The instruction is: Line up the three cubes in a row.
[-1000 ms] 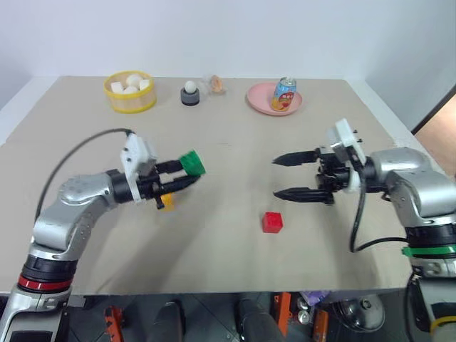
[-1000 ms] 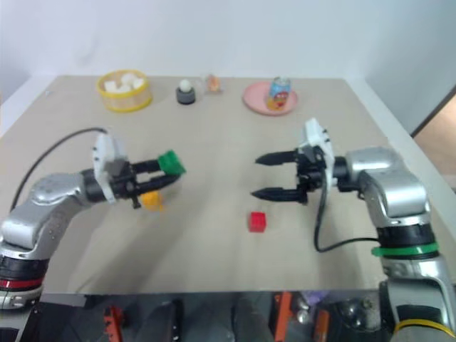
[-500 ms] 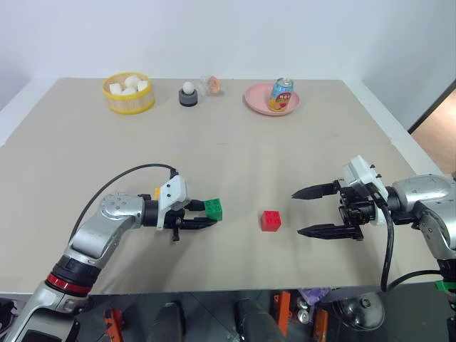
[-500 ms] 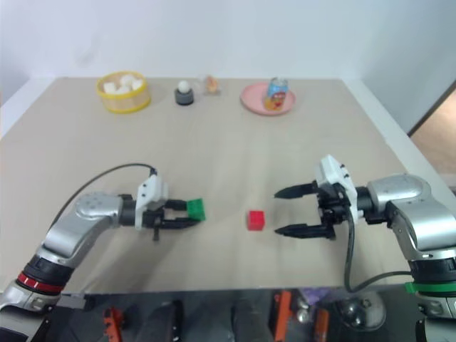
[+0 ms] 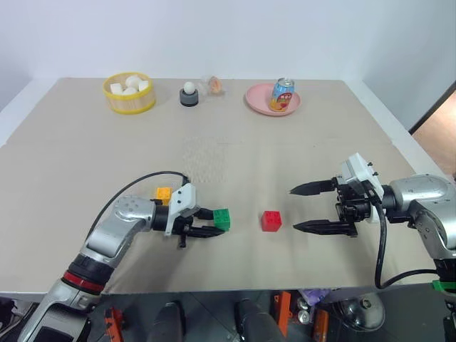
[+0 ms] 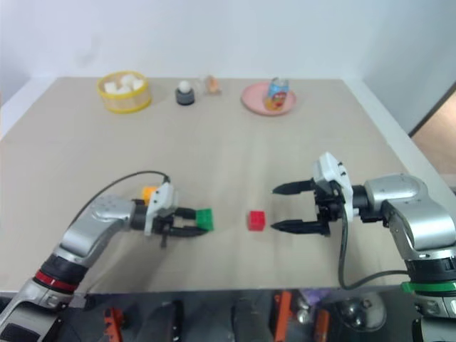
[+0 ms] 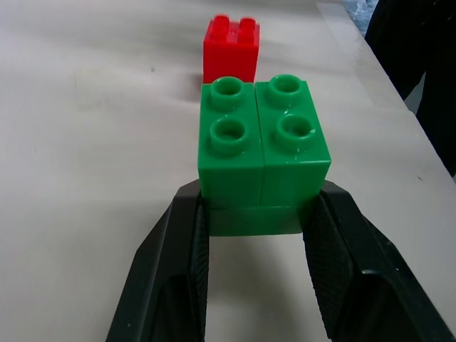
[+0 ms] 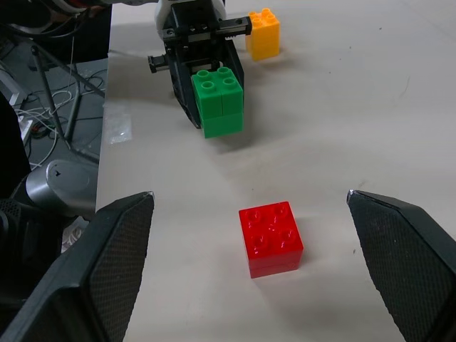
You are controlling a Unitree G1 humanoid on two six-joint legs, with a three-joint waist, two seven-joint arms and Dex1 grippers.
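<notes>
Green cube sits pinched between the fingers of the left end effector, low over the table and just left of the red cube. Behind the left wrist lies the yellow-orange cube. Right of the red cube, the right end effector hangs with its fingers spread wide, gripping nothing and pointing toward it.

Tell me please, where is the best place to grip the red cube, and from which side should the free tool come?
Grip the red cube on two opposite flat side walls, below the studded top. It sits upright and apart from the others, so the open right tool, already facing it, could probably come straight in from the right.
</notes>
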